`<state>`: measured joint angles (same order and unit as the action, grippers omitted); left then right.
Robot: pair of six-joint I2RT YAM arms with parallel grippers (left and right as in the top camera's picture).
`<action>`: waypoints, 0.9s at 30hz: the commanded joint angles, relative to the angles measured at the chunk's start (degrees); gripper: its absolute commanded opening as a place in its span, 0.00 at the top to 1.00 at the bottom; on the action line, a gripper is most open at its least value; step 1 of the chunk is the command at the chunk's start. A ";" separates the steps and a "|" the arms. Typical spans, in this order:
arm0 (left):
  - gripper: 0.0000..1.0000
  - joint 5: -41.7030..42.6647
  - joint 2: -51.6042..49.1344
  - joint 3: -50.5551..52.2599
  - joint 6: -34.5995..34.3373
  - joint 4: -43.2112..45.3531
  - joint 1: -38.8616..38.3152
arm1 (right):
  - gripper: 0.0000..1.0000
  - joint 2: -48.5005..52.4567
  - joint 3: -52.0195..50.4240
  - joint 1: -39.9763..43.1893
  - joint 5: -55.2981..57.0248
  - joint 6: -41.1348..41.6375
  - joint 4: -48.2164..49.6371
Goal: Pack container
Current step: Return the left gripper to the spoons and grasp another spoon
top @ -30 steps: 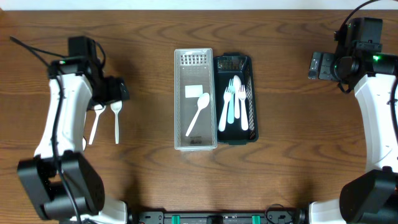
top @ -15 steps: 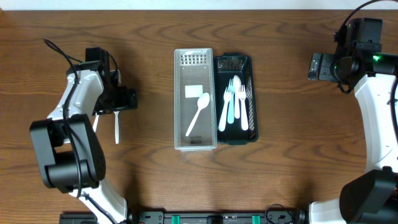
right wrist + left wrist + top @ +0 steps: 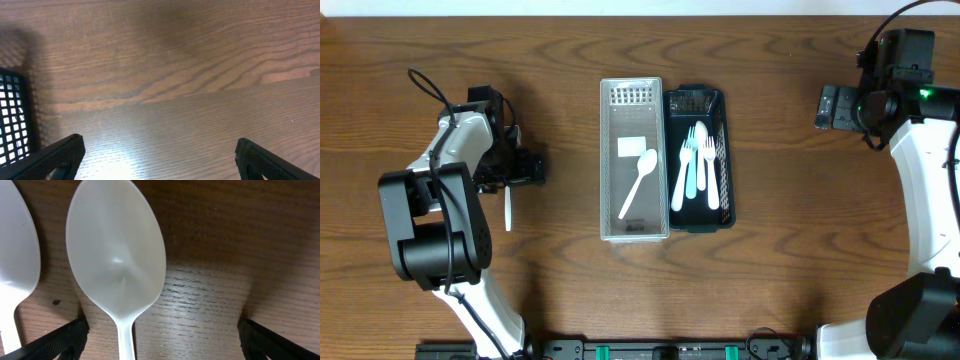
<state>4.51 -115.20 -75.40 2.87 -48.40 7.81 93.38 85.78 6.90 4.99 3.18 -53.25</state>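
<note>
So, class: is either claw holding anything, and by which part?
Nothing is held. The left claw is open around a white spoon lying on the table; the right claw is open too.

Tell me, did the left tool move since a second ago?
Yes. The left tool slid closer to the clear tray and lower in the overhead view, over a white spoon.
</note>
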 commanded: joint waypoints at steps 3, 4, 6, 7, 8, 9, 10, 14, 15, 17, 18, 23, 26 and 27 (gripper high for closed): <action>0.02 -0.70 -0.66 -0.02 0.52 -0.37 0.15 | 0.01 0.50 -0.09 0.33 0.61 -0.70 -0.11; 0.02 -0.70 -0.66 -0.02 0.52 -0.52 0.15 | 0.01 0.50 -0.09 0.33 0.61 -0.70 -0.11; 0.02 -0.68 -0.66 -0.02 0.52 -0.81 0.15 | 0.01 0.50 -0.09 0.33 0.61 -0.70 -0.11; 0.01 -0.68 -0.66 -0.02 0.52 -0.98 0.15 | 0.01 0.50 -0.09 0.33 0.61 -0.70 -0.11; 0.01 -0.68 -0.66 -0.02 0.52 -1.20 0.15 | 0.01 0.50 -0.09 0.33 0.61 -0.70 -0.11; 0.05 -0.68 -0.66 -0.02 0.52 -1.38 0.15 | 0.01 0.50 -0.09 0.33 0.61 -0.72 -0.11; 0.09 -0.68 -0.66 -0.04 0.52 -1.49 0.15 | 0.01 0.50 -0.09 0.33 0.61 -0.70 -0.11; 0.28 -0.68 -0.66 -0.02 0.52 -2.19 0.15 | 0.01 0.50 -0.09 0.33 0.61 -0.70 -0.11; 0.34 -0.68 -0.66 -0.02 0.50 -2.29 0.15 | 0.01 0.50 -0.09 0.33 0.61 -0.70 -0.11; 0.43 -0.68 -0.66 -0.02 0.50 -2.29 0.15 | 0.01 0.50 -0.09 0.33 0.61 -0.70 -0.11; 0.47 -0.66 -0.66 -0.02 0.48 -2.29 0.15 | 0.01 0.50 -0.09 0.33 0.61 -0.70 -0.11; 0.57 -0.66 -0.66 -0.04 0.46 -2.54 0.15 | 0.01 0.50 -0.09 0.33 0.59 -0.70 -0.15; 0.64 -0.66 -0.66 -0.02 -0.09 -2.51 0.15 | 0.01 0.50 -0.09 0.33 0.61 -0.70 -0.20; 0.66 -0.66 -0.66 -0.02 -0.15 -2.51 0.15 | 0.01 0.50 -0.09 0.33 0.59 -0.70 -0.20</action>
<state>4.32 -115.20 -75.40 2.83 -50.61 7.81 93.38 85.78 6.90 4.99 3.18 -53.32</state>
